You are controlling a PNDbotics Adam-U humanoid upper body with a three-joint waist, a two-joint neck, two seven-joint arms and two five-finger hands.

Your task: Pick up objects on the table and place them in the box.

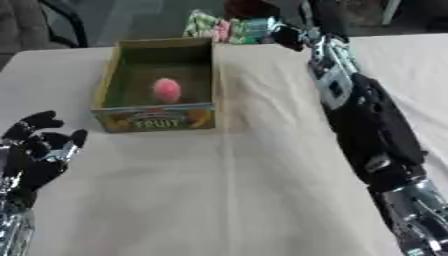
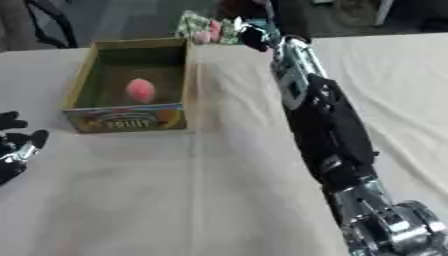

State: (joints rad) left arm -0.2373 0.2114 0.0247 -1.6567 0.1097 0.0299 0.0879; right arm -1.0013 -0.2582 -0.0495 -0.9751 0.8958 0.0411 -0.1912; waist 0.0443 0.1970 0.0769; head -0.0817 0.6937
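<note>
An open cardboard box (image 1: 157, 107) with a printed fruit label stands at the far left of the white-clothed worktop (image 1: 245, 190); a pink rounded object (image 1: 166, 90) lies inside it. The right robot hand (image 1: 289, 36) reaches among colourful packets (image 1: 232, 27) at the far edge; its finger state cannot be told. The left robot hand (image 1: 39, 147) rests near left, fingers spread.
</note>
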